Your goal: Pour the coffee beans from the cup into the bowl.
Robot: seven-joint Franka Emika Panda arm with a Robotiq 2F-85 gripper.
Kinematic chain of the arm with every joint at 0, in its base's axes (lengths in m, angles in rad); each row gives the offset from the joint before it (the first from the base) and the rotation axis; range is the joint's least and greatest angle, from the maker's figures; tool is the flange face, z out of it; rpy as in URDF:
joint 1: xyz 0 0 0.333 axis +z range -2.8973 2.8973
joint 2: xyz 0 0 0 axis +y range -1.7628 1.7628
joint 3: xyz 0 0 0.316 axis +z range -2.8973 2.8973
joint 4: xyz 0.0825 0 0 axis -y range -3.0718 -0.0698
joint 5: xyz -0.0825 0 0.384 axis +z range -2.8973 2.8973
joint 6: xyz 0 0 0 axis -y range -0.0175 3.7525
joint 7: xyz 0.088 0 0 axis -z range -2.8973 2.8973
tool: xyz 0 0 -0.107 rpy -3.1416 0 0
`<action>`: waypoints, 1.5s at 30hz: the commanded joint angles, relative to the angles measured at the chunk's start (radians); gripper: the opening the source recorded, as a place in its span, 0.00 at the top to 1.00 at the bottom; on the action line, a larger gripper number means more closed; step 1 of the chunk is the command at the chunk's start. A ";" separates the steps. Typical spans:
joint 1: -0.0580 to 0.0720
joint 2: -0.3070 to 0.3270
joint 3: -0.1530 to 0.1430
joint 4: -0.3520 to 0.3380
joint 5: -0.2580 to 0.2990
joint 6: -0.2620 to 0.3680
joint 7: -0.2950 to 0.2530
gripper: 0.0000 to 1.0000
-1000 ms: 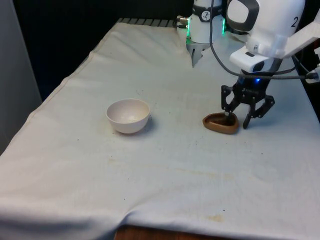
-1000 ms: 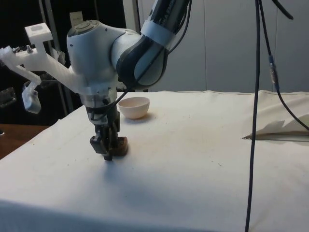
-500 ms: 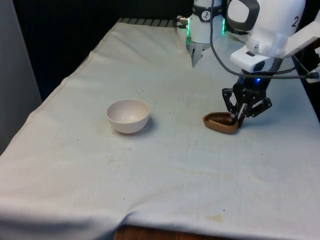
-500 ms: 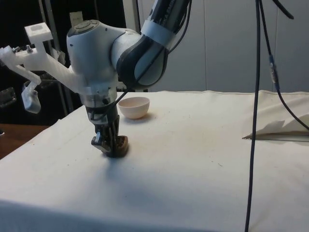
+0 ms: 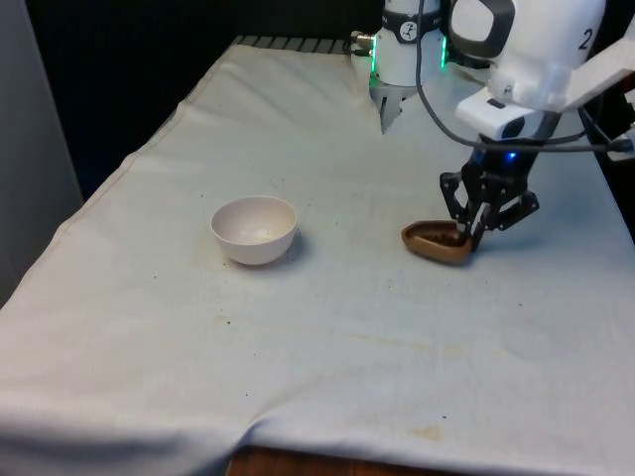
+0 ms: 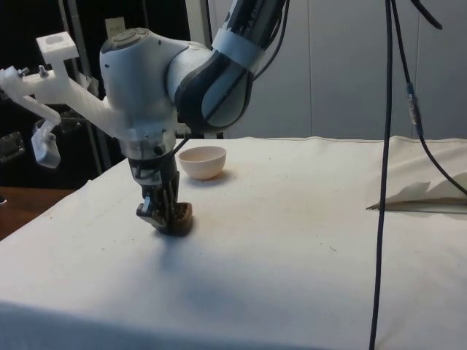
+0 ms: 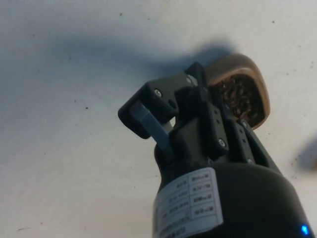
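Note:
A shallow brown cup (image 5: 435,242) holding dark coffee beans (image 7: 239,97) sits at the front view's right, just off the cloth. My black gripper (image 5: 470,236) is shut on the cup's rim, on the side nearer the front view's right. In the side view the gripper (image 6: 162,219) holds the cup (image 6: 180,216) slightly above the table. The white bowl (image 5: 255,229) stands upright to the front view's left, well apart from the cup, and looks empty; from the side the bowl (image 6: 203,162) lies beyond the gripper.
The white cloth covers the table (image 5: 327,347), with open room between cup and bowl. A black cable (image 6: 384,175) hangs down at the side view's right. A folded edge of cloth (image 6: 423,197) lies at the far right there.
The fingers closed on the cup's rim from one second ago to half a second ago. Since then the cup has lifted slightly with the gripper.

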 commanded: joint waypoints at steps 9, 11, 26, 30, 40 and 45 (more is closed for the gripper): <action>-0.008 -0.067 0.016 -0.012 0.023 -0.053 -0.016 0.98; -0.008 -0.081 0.018 -0.012 0.025 -0.066 -0.018 0.98; -0.009 -0.161 0.018 0.017 0.063 -0.163 -0.057 0.98; -0.009 -0.180 0.022 0.035 0.071 -0.199 -0.064 0.98; -0.003 -0.212 0.018 0.064 0.069 -0.253 -0.071 0.98; -0.019 -0.233 0.016 0.078 0.098 -0.279 -0.112 0.98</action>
